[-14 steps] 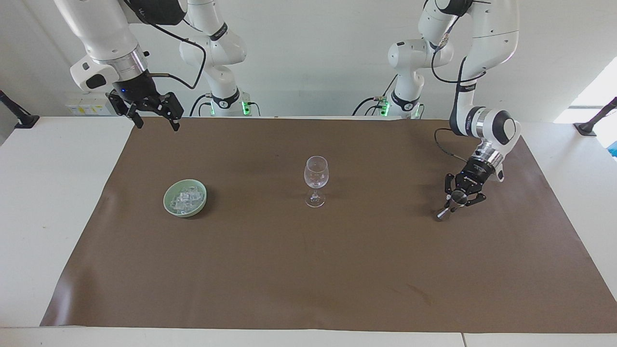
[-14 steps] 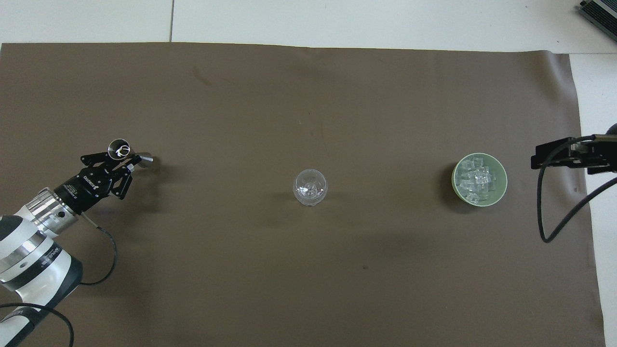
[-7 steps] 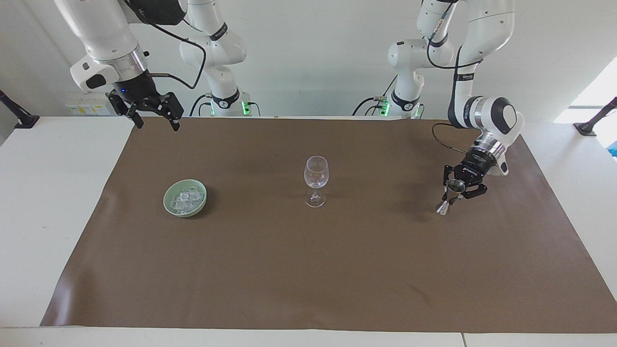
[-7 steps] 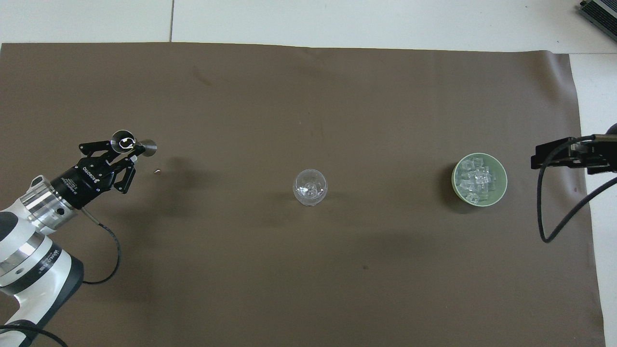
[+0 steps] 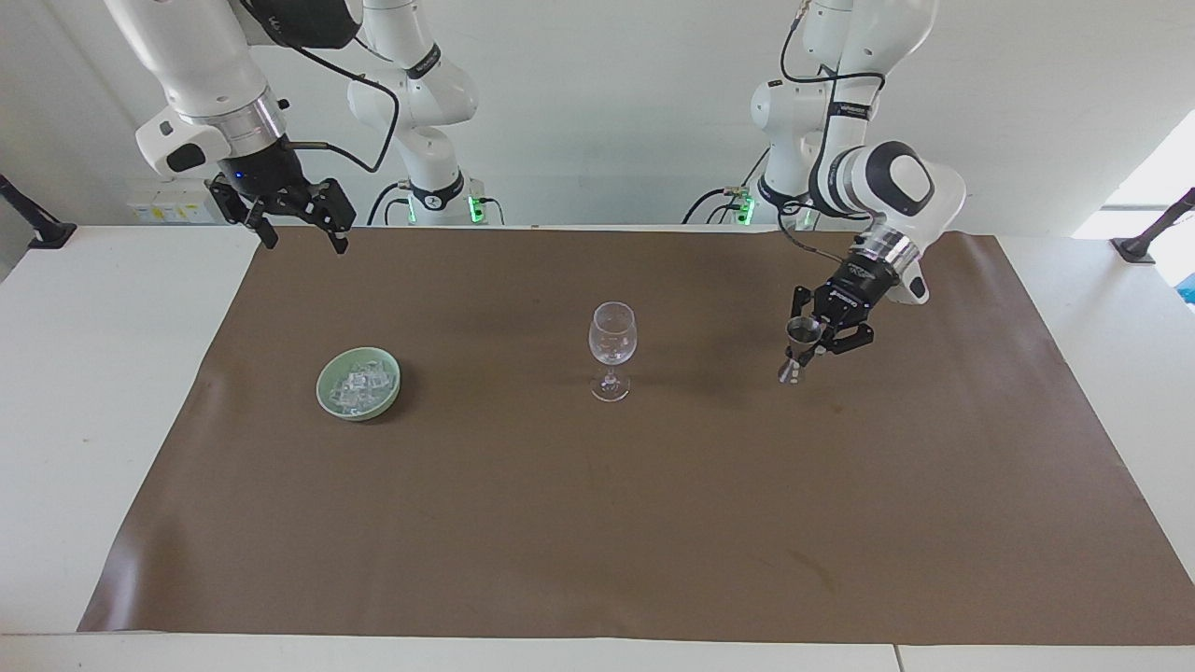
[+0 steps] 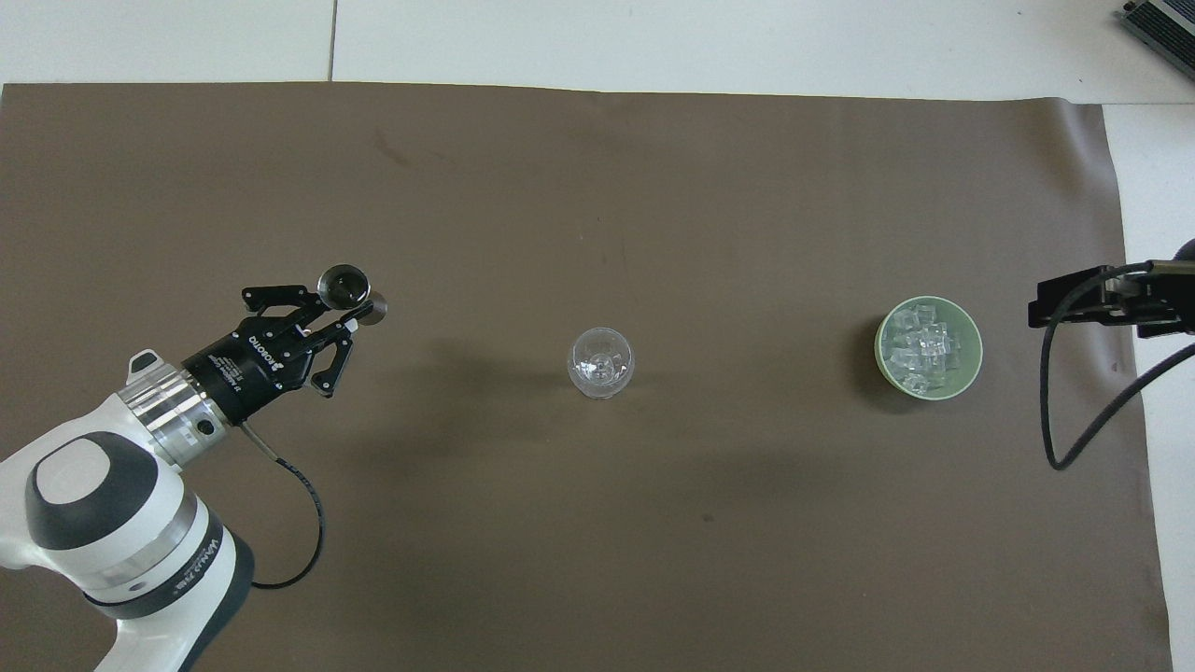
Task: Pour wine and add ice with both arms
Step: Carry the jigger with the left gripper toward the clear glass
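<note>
An empty clear wine glass (image 5: 611, 341) (image 6: 600, 362) stands upright at the mat's middle. My left gripper (image 5: 801, 351) (image 6: 345, 306) is shut on the waist of a small metal jigger (image 5: 802, 329) (image 6: 342, 284). It holds the jigger tilted above the mat, beside the glass toward the left arm's end. The ice (image 5: 359, 385) (image 6: 922, 347) lies heaped in a pale green bowl (image 5: 322, 387) (image 6: 976, 359) toward the right arm's end. My right gripper (image 5: 306, 245) (image 6: 1064, 301) hangs open and empty over the mat's edge beside the bowl. The wine is out of view.
A brown mat (image 5: 597, 523) (image 6: 597, 187) covers most of the white table (image 5: 103, 392). A black cable (image 6: 1083, 420) loops down from the right arm near the bowl.
My left gripper has lifted the jigger off the mat and carried it toward the wine glass. The right arm has not moved.
</note>
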`<action>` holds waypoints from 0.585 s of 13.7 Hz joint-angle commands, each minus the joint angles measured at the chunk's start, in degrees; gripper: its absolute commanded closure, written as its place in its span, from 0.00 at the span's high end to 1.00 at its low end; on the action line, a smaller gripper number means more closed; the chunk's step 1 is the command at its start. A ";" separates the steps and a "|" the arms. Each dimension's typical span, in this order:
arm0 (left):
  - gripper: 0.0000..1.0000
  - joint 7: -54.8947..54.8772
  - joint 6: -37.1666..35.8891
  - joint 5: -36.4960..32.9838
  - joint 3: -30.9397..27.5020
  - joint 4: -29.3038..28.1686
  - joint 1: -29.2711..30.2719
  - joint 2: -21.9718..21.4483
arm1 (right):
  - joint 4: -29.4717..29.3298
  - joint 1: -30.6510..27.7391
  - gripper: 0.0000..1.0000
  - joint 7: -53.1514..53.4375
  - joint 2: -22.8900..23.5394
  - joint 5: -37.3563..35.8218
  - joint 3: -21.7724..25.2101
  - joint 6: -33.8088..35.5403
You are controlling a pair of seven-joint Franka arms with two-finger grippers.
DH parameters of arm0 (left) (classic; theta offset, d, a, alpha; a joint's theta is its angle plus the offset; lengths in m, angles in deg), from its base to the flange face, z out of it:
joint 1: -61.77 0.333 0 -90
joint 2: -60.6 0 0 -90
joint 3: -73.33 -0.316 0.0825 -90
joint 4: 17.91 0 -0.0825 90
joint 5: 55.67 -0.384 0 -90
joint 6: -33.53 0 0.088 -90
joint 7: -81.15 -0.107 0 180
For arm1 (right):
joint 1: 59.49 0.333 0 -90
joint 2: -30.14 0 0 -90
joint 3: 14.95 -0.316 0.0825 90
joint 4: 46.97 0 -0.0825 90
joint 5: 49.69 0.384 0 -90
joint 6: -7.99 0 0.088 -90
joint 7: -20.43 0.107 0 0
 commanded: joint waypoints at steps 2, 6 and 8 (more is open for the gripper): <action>0.00 9.45 11.12 0.71 10.88 -0.33 -0.39 -4.57 | 1.32 -0.36 1.00 0.52 -1.31 1.09 -0.11 0.24; 0.00 10.79 20.88 0.71 19.95 2.13 -0.48 -4.50 | 1.32 -0.36 1.00 0.52 -1.31 1.09 -0.11 0.32; 0.00 10.79 25.10 0.71 22.77 3.97 -0.48 -3.71 | 1.32 -0.36 1.00 0.52 -1.31 1.09 -0.11 0.24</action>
